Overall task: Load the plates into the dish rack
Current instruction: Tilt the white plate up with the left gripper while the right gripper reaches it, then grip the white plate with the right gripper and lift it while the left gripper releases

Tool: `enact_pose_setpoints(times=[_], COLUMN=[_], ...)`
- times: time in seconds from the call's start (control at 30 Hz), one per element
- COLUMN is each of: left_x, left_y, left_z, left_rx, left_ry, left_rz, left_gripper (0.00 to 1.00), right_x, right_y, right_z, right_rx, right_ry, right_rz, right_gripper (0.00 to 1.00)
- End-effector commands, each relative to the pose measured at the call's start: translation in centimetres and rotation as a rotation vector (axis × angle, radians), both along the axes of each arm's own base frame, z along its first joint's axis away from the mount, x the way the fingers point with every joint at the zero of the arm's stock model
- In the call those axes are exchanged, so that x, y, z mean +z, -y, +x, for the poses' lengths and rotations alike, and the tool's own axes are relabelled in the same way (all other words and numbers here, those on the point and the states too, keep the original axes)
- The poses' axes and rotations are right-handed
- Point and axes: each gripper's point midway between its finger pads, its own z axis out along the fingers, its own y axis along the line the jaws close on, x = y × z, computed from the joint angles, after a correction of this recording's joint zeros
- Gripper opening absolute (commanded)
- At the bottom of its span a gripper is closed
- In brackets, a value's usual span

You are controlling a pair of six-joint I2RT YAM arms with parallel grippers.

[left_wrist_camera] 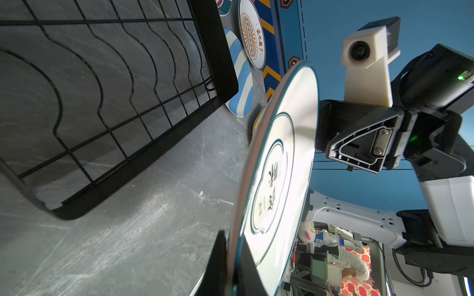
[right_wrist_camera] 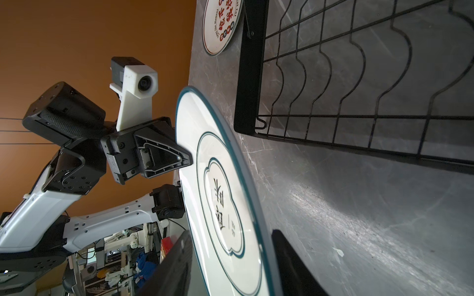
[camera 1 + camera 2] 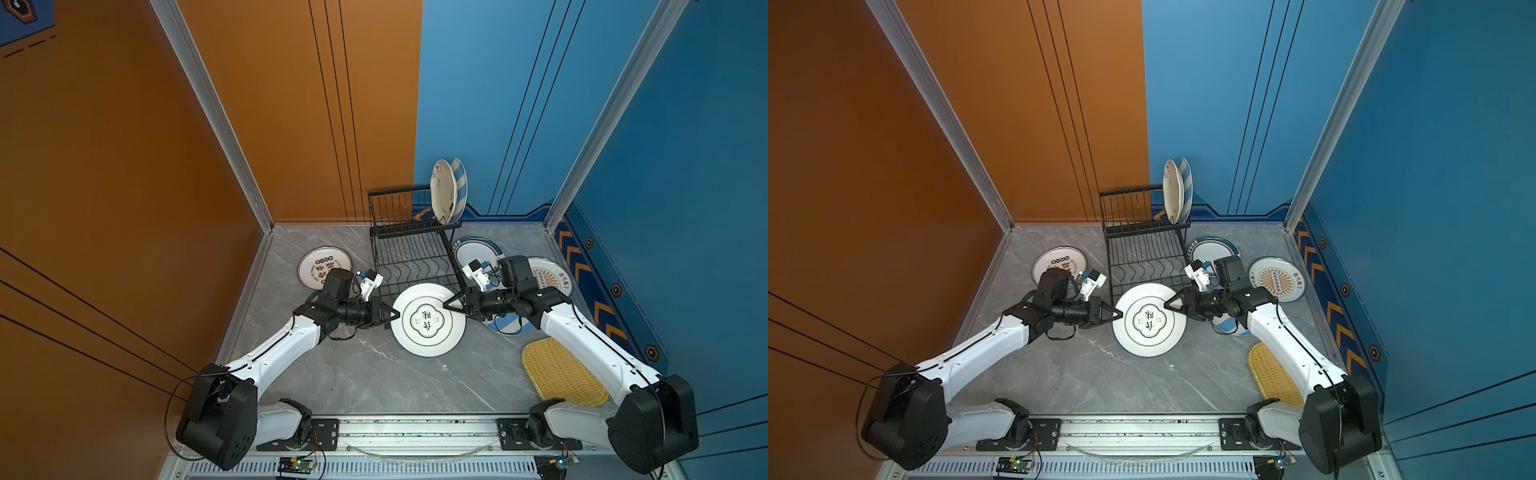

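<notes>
White plate (image 3: 428, 320) mid-frame, below the dish rack (image 3: 411, 232): left end effector (image 3: 392, 314) clamped on it, right end effector (image 3: 446, 306) astride — pinching? Can't tell.
— Two plates (image 3: 446, 191) racked, upper centre; four left on the desk (image 3: 374, 374).

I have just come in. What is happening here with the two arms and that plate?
The left gripper is shut on the rim of a white teal-edged plate, holding it above the table before the dish rack. The right gripper has its jaws either side of the opposite rim, with a gap showing. Two plates stand in the rack's upper tier; others lie flat.
</notes>
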Motion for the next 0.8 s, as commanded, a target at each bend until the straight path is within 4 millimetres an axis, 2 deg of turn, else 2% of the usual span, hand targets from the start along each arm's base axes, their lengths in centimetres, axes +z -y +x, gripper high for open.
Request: enact_pose_setpoints(times=[0.0,0.3,0.5,0.6,0.63,0.73,0.77], left_x=[2.8,3.1,3.1,2.9,2.9,2.8,2.8], left_y=[0.5,0.1,-0.2,-0.6,-0.8,-1.5,-1.7], left_z=[0.5,0.8,0.9,1.0,1.1,1.1,1.2], left_rx=[-0.043,-0.035,-0.023,-0.008,-0.002,0.022,0.028], left_ry=[0.068,0.072,0.073,0.069,0.071,0.072,0.075], left_rz=[-0.061,-0.070,-0.063,-0.050,-0.046,-0.025,-0.016], left_gripper=[0.00,0.00,0.00,0.02,0.12,0.53,0.63], right_x=[0.2,0.2,0.7,1.0,1.2,2.1,2.5], right_y=[-1.1,-1.9,-2.1,-2.1,-2.1,-1.6,-1.4], right_z=[0.0,0.2,0.4,0.6,0.7,1.3,1.5], right_rx=[0.037,0.062,0.067,0.060,0.054,0.023,0.008], right_ry=[-0.001,-0.006,0.001,0.013,0.022,0.055,0.073], right_rz=[0.047,0.064,0.076,0.073,0.070,0.052,0.039], right_gripper=[0.44,0.25,0.00,0.00,0.00,0.00,0.00])
